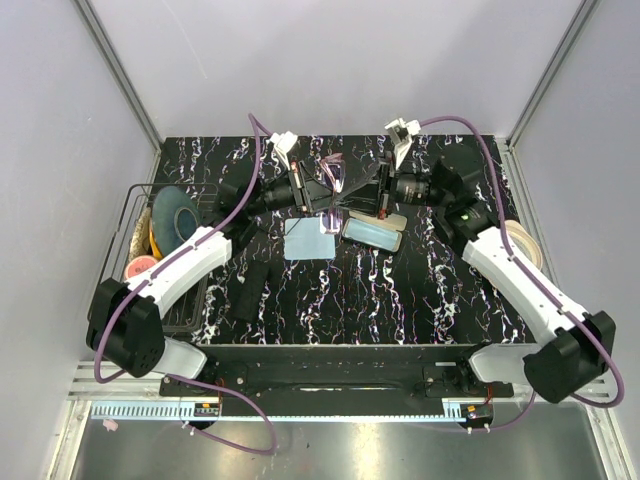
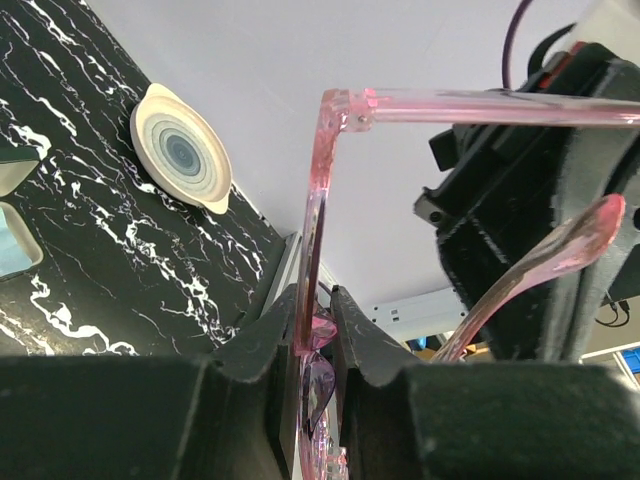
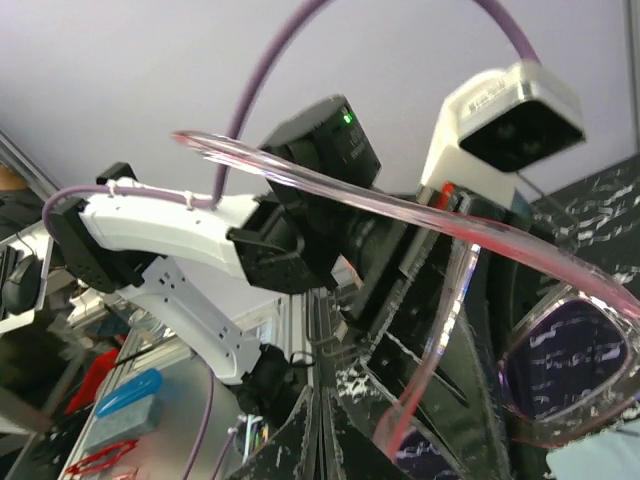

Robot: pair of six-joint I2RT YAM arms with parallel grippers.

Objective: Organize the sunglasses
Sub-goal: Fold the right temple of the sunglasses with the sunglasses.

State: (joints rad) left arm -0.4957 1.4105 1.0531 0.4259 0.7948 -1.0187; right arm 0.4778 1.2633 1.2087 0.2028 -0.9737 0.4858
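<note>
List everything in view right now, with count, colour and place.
sunglasses: one, pink frame, dark lenses, held above the table's far middle
cloth: one, pale blue, table centre
case: one, open, pale blue inside, right of the cloth
dark items: apparently two, black, left of centre, unidentifiable
dish: one, cream, right edge
basket: one, black wire, left edge, holding blue-grey, yellow and pink dishes
table: one, black marbled
left tool: one, black, clamped on the sunglasses' frame
right tool: one, black, fingers together, by the sunglasses
</note>
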